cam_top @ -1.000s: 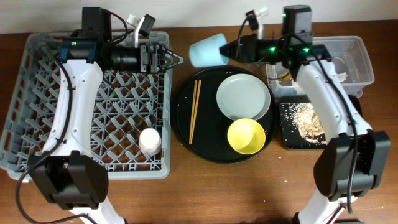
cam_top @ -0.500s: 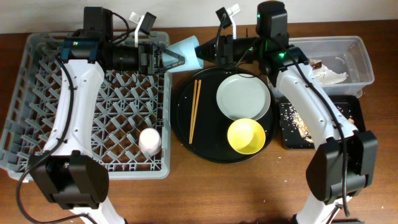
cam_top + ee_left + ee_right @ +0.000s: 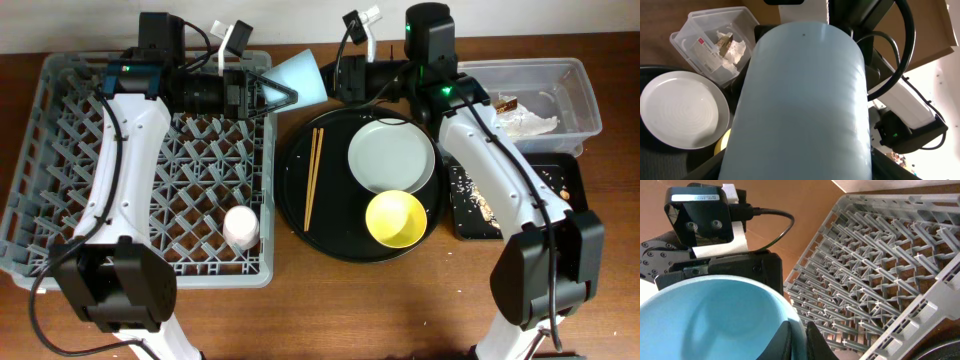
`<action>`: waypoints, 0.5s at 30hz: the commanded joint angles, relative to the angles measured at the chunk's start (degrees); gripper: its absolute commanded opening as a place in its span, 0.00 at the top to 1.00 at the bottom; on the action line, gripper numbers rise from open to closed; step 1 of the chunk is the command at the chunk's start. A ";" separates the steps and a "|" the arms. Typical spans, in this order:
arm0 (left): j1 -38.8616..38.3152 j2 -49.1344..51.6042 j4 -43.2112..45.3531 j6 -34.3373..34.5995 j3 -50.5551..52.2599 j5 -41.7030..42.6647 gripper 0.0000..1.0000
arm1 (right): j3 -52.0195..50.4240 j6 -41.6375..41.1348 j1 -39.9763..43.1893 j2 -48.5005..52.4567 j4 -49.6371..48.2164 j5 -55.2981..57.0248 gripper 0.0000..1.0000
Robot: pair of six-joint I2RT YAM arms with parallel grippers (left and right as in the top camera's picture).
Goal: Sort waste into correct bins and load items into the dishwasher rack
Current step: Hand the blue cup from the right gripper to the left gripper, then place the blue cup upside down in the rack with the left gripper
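My right gripper [image 3: 338, 80] is shut on the rim of the light-blue cup [image 3: 302, 76], holding it on its side above the right edge of the dishwasher rack [image 3: 60, 200]. In the right wrist view my fingers [image 3: 797, 330] pinch the cup wall [image 3: 705, 315]. My left gripper [image 3: 285, 92] is open with its fingers on either side of the cup's base; the cup [image 3: 800, 100] fills the left wrist view. The pink cup [image 3: 241, 226] stands upside down in the rack. Plate [image 3: 391, 155], yellow bowl [image 3: 396, 219] and chopsticks [image 3: 312, 178] lie on the round black tray [image 3: 290, 200].
The clear tub [image 3: 585, 100] at the back right holds napkins with a brown wrapper [image 3: 525, 120]. The black rectangular tray [image 3: 560, 175] in front of it holds noodle scraps [image 3: 480, 195]. The rack's peg lattice [image 3: 880, 255] lies below the cup.
My right arm has carried the blue cup leftward from over the round tray to the rack's edge. The cup's base now sits between my left fingers.
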State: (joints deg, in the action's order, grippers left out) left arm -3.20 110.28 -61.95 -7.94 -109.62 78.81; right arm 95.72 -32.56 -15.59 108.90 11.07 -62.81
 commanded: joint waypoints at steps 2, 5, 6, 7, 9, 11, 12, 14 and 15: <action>-0.74 -0.46 1.16 -0.76 -0.31 5.11 0.36 | 0.57 0.76 -1.27 0.22 2.27 6.51 0.77; -0.22 -0.46 1.79 -0.74 -0.31 -0.35 0.36 | 0.57 1.66 -1.27 0.22 4.52 6.49 0.86; 0.02 -0.46 2.01 -0.74 -0.31 -0.87 0.36 | 0.57 2.08 -1.29 0.22 5.01 6.49 0.91; 0.37 -0.46 2.54 -0.74 -0.31 -0.85 0.36 | 0.57 2.08 -1.29 0.22 5.20 6.49 0.93; 1.38 -0.46 4.17 -0.70 -0.31 -0.79 0.34 | 0.57 2.08 -1.36 0.22 5.70 6.49 0.96; 1.40 -0.46 4.35 -0.72 -0.31 -0.76 0.25 | 0.57 2.10 -1.68 0.22 5.84 6.51 0.96; 1.42 -0.46 4.66 -0.72 -0.31 -0.61 0.22 | 0.57 2.29 -2.19 0.22 5.88 6.49 0.96; 1.51 -0.46 5.16 -0.72 -0.31 -0.61 0.23 | 0.57 2.34 -2.89 0.22 5.88 6.51 0.96; 1.51 -0.46 5.38 -0.70 -0.31 -0.59 0.22 | 0.57 2.78 -3.37 0.22 5.92 6.54 0.96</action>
State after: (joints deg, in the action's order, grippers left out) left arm -1.96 110.28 -57.74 -7.90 -109.27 76.31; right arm 96.62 -31.48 -16.78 108.90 15.97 -59.79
